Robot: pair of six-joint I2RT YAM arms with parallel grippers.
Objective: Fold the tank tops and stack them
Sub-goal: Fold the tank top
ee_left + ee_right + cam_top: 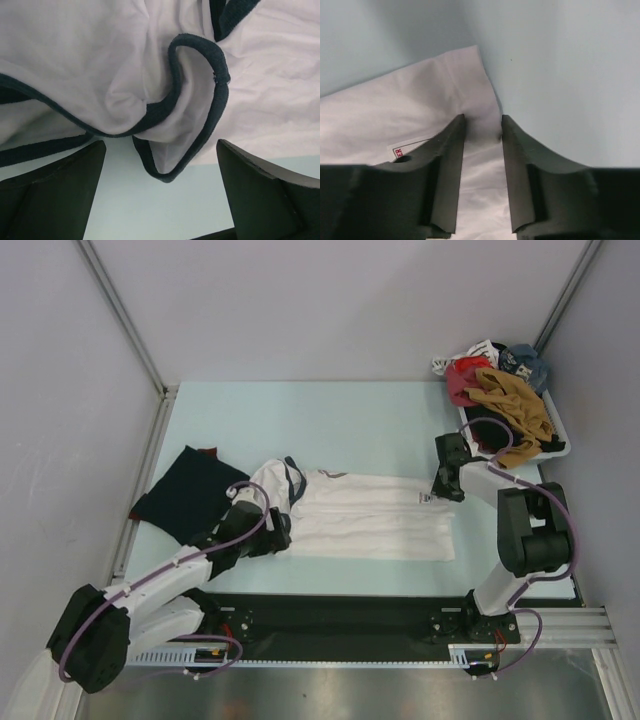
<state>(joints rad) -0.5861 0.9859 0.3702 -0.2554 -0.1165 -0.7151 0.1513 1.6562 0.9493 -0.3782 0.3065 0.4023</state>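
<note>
Right end effector [483, 125] straddles white tank top [410, 100] hem near "ER" tag [407, 148].

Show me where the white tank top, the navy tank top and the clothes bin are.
white tank top [375, 520], top external view, middle of its body.
navy tank top [185, 492], top external view, centre of the cloth.
clothes bin [562, 444], top external view, its right rim.

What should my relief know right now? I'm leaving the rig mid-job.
Left gripper: open, at the white top's strap end.
Right gripper: jaws close together at its hem corner; grip unclear.
White top: spread flat mid-table, straps bunched.
Navy top: at the table's left, looks folded.
Done: navy top, apparently.
To do: fold the white top, stack the two.
</note>
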